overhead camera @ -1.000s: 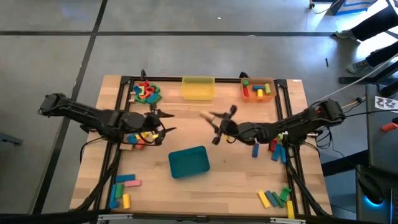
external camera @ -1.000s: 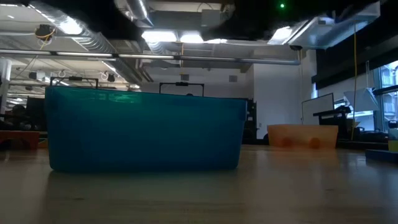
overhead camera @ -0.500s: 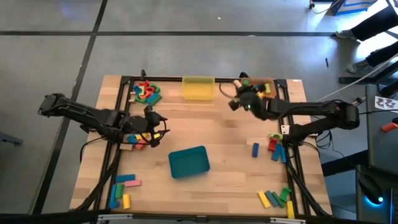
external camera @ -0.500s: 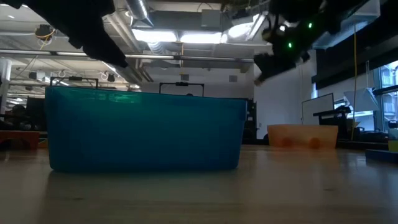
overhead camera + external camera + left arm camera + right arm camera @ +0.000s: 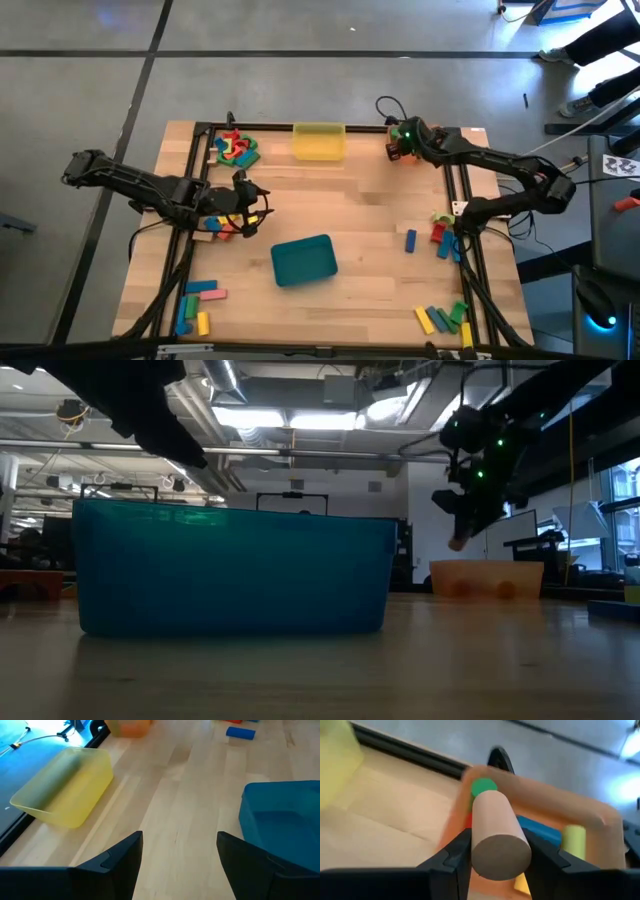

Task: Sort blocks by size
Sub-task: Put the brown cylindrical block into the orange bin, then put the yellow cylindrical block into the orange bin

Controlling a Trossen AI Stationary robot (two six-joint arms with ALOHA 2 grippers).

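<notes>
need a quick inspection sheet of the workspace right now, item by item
surface: wooden table, black frame rails along its sides.
job's things: orange tray at the far right holds blocks; yellow tray at the far middle and teal tray near the middle look empty; loose blocks at the far left, more at both near corners and the right edge.
clutter: nothing seen.
grippers: right gripper holds a tan cylinder over the orange tray; left gripper open, high over the table's left side.
cables: a black cable loops by the right arm.
surroundings: grey floor; a person's legs at the far right.
</notes>
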